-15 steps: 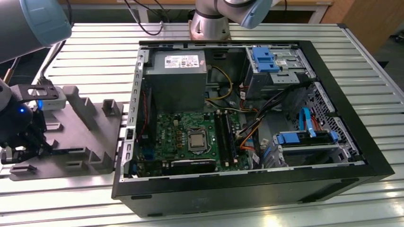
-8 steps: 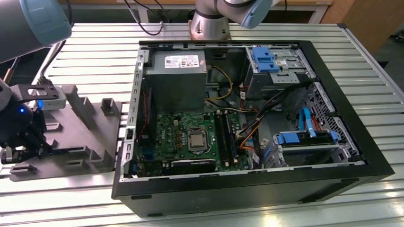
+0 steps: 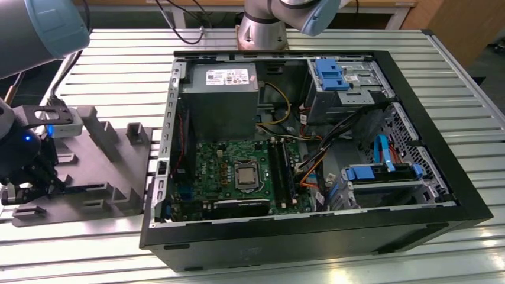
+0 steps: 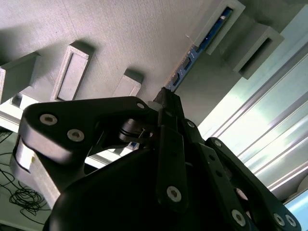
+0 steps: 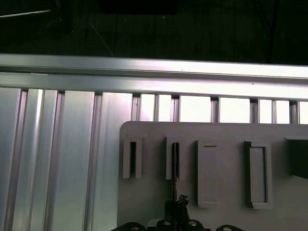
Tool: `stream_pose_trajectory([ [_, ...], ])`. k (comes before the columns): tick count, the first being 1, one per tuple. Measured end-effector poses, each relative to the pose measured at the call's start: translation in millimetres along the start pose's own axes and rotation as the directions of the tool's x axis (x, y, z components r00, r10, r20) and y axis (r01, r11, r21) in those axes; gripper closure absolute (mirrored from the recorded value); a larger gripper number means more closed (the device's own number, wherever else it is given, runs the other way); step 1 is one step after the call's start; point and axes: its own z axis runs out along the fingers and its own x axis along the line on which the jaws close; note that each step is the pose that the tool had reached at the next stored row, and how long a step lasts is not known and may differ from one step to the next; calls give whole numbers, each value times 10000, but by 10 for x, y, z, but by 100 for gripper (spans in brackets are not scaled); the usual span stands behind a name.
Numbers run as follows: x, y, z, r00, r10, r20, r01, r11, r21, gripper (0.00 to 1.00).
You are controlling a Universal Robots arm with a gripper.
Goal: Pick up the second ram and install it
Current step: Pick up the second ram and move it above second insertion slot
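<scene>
The fingers point(image 4: 169, 120) are drawn together on the near end of the second ram point(image 4: 204, 41). The ram stands on edge in a slot of the grey holder point(image 3: 103, 171), its long axis running straight away from the fingertips.

- **Second wrist view:** shows the ram's blue face.
- **First wrist view:** shows the ram as a thin dark line.
- **Exterior view:** shows the holder on the desk point(image 3: 118, 53), at the exterior view's left of the computer case point(image 3: 316, 236).

Wrist point(image 3: 23, 145) low at exterior view's left; pincer point(image 4: 167, 97) tips pressed together.
</scene>
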Motion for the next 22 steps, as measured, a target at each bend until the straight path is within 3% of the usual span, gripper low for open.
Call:
stream_pose_trajectory([
  [13, 0, 1, -11, 9999, 127, 30, -127, 9999, 4, 88],
  [22, -2, 4, -78, 9999, 127, 29, -127, 9999, 3, 88],
])
